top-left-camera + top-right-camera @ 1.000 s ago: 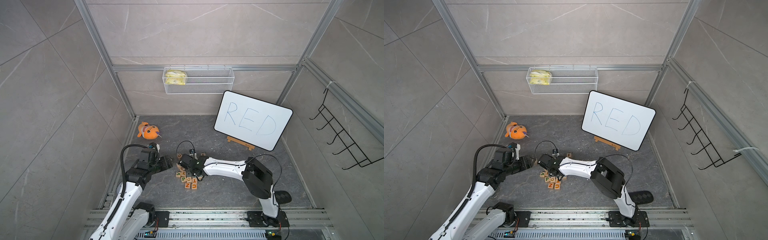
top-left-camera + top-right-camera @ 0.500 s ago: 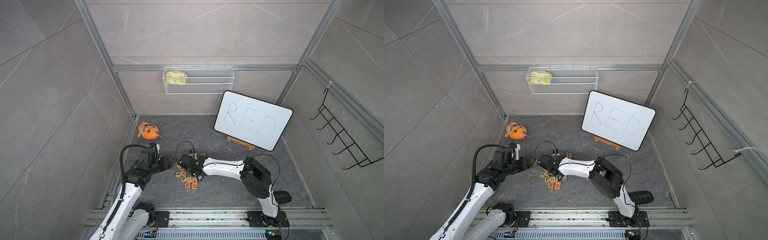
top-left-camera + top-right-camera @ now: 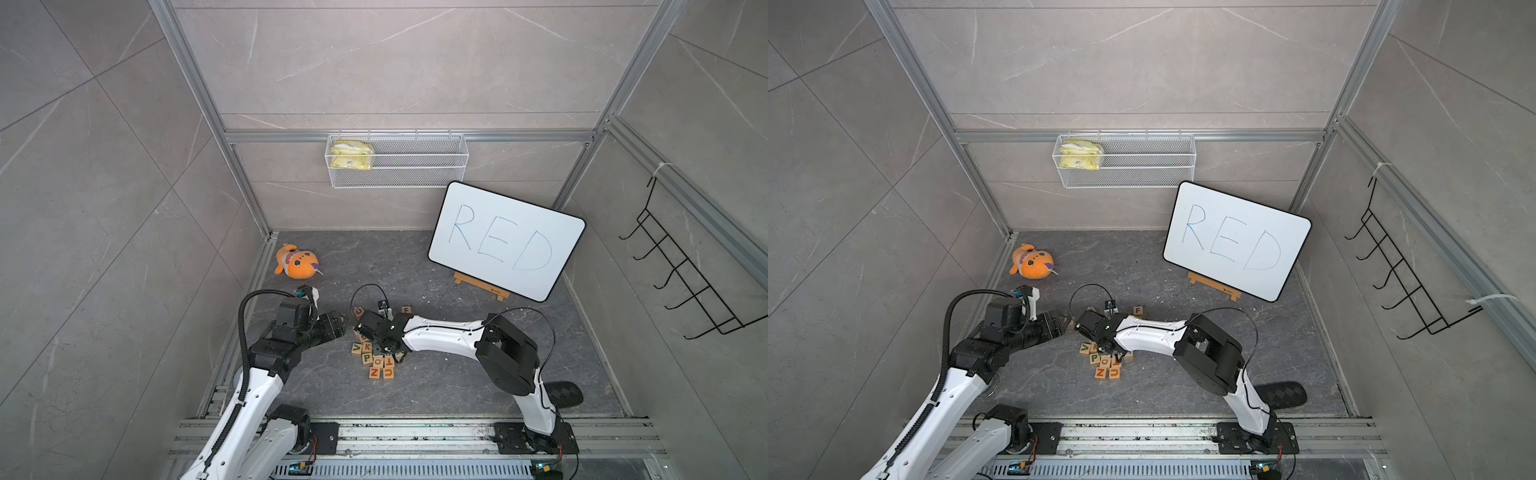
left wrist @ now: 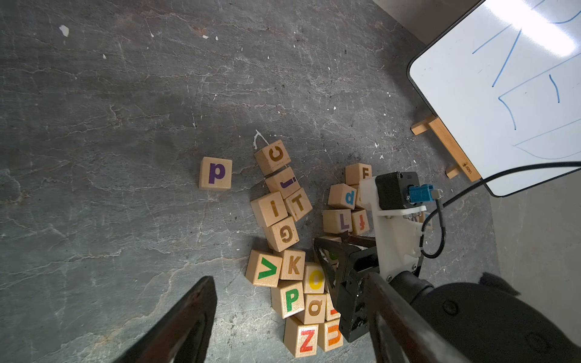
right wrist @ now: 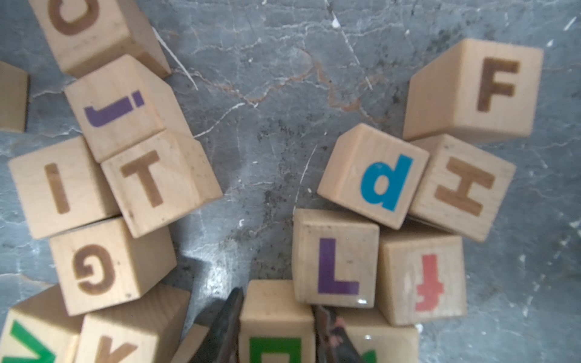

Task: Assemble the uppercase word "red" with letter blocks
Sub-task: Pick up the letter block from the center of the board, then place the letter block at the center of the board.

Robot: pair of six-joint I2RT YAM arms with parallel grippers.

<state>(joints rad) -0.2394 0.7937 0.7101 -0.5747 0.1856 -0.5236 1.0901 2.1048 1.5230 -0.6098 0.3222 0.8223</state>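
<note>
Clamped in the right hand [image 5: 276,305]: a green-letter block [image 5: 273,314], with dark fingers [image 5: 226,323] pressed against two opposite side faces. Green print cut by the frame edge in the right wrist view, so not readable for certain. Touching the purple L block [image 5: 336,267] along one edge; resting on the desk [image 5: 267,94] or lifted a little, impossible to tell. Also touching the L block: a red-letter block [image 5: 424,279] on one side and a blue d block [image 5: 377,179] at a corner. Beyond the d block from the L block, a brown H block [image 5: 462,188] and then a brown F block [image 5: 471,91]. Across a bare strip of desk from the L block, a tight cluster [image 5: 157,182] showing C, j, T, I and G. Farther out past that cluster, alone, a purple p block [image 4: 215,173]. Left hand [image 3: 337,326] partly spread with nothing between its fingers, on the far side of the cluster from the L block, near the blocks yet apart from them. Well apart from the L block, a white board [image 3: 505,241] with RED in blue, propped on a small wooden easel [image 3: 482,286].
</note>
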